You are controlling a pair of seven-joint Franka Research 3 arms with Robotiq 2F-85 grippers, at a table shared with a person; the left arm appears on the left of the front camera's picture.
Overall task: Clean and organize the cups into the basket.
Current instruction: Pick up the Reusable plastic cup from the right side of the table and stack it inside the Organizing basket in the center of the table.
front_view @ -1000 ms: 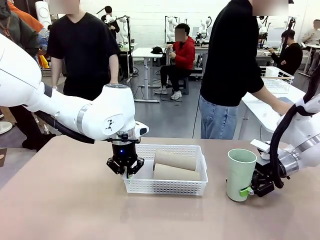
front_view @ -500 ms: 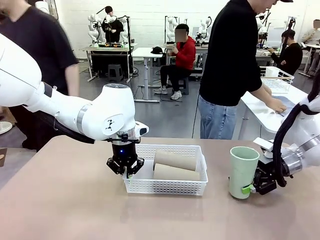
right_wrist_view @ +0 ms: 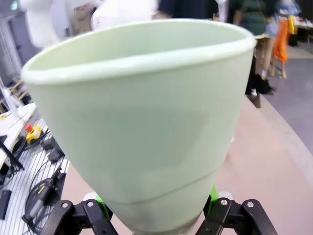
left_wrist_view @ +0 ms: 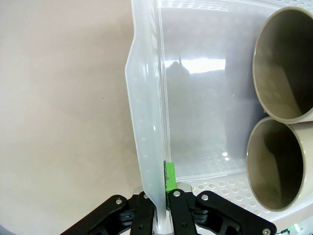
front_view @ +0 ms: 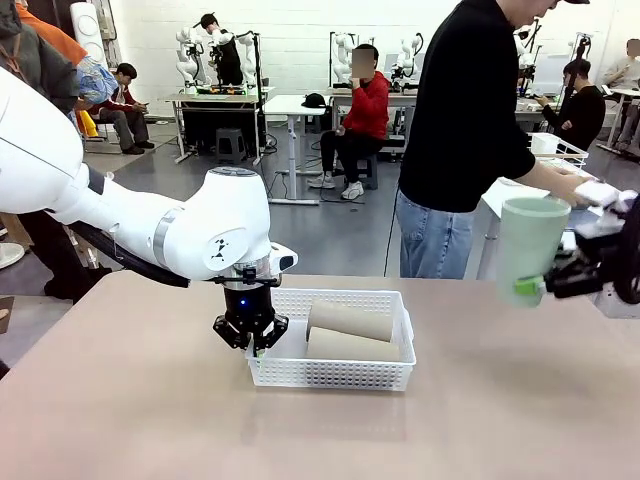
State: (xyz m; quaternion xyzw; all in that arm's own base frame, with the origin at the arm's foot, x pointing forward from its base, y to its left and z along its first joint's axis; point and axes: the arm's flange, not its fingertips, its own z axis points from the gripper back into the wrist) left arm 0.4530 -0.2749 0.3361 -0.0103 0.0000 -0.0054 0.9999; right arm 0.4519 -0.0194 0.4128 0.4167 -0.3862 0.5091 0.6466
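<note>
green cup (front_view: 528,245) was gripped up high by the right gripper (front_view: 538,288) while the left gripper (front_view: 250,338) pinched the basket (front_view: 330,373) rim; next it likely needed laying beside the brown cups (front_view: 350,321).
</note>
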